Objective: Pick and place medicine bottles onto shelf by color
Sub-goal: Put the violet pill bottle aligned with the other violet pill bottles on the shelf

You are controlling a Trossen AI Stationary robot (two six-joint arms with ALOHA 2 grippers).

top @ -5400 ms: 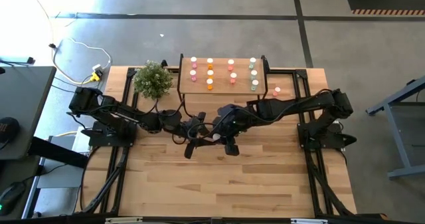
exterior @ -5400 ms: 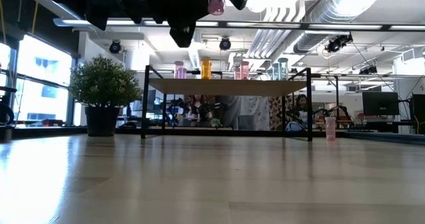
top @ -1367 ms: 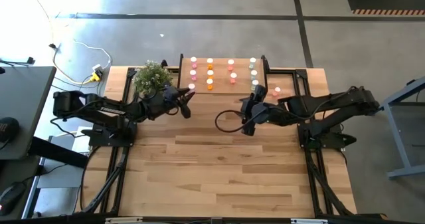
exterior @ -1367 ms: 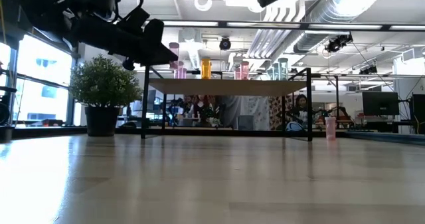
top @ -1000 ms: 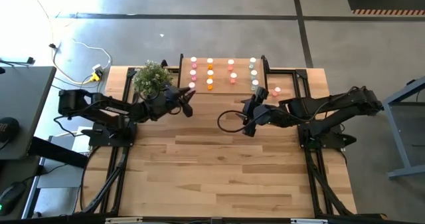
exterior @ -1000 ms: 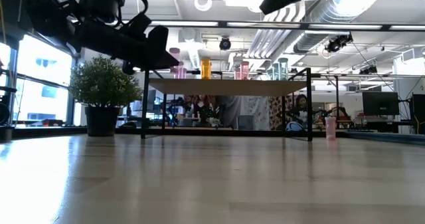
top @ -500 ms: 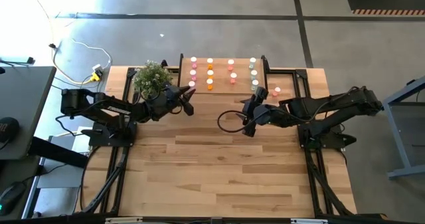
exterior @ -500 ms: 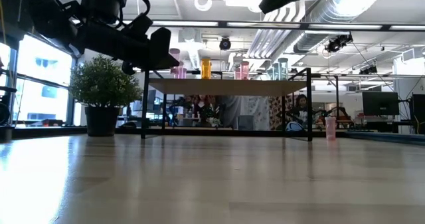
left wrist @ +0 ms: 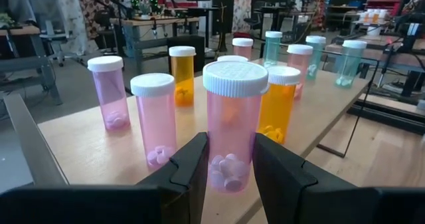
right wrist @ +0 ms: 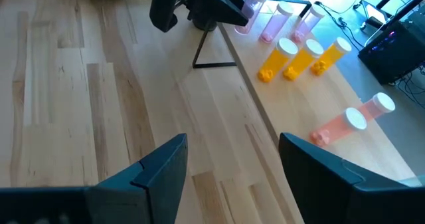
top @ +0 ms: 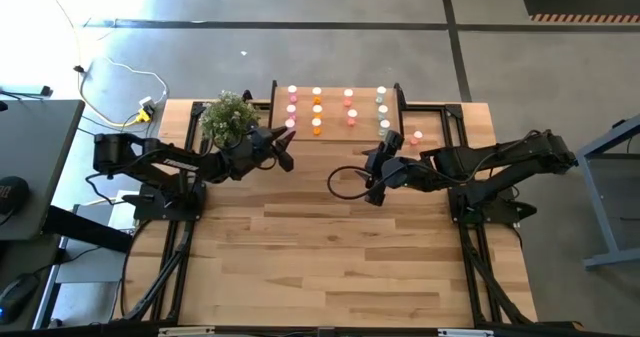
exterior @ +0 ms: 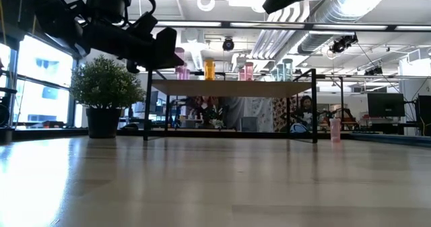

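The shelf (top: 335, 127) stands at the table's far edge on black legs. On it stand rows of medicine bottles: pink (top: 291, 100), orange (top: 316, 112), red-pink (top: 348, 105) and pale green (top: 382, 112). My left gripper (top: 287, 143) is at the shelf's near left corner, shut on a pink bottle (left wrist: 232, 117) with a white cap. Two other pink bottles (left wrist: 153, 117) stand just beyond it. One pink bottle (top: 416, 136) stands on the table right of the shelf. My right gripper (top: 372, 184) hovers open in front of the shelf, holding nothing. My left gripper pinches the lower part of the pink bottle's body (left wrist: 229, 164) between its two fingers (left wrist: 192, 167). The fingers come nearly level from the table's left. The bottle stands upright, cap up; in the low view it hangs higher than the bottles on the shelf.
A potted plant (top: 230, 117) stands left of the shelf, close behind my left arm. A black cable loop (top: 345, 180) hangs by my right gripper. Bare wood tabletop (top: 330, 247) spreads toward the near edge.
My left gripper has moved toward the table's far side, over the shelf's near left corner, with the pink bottle still upright in its hold.
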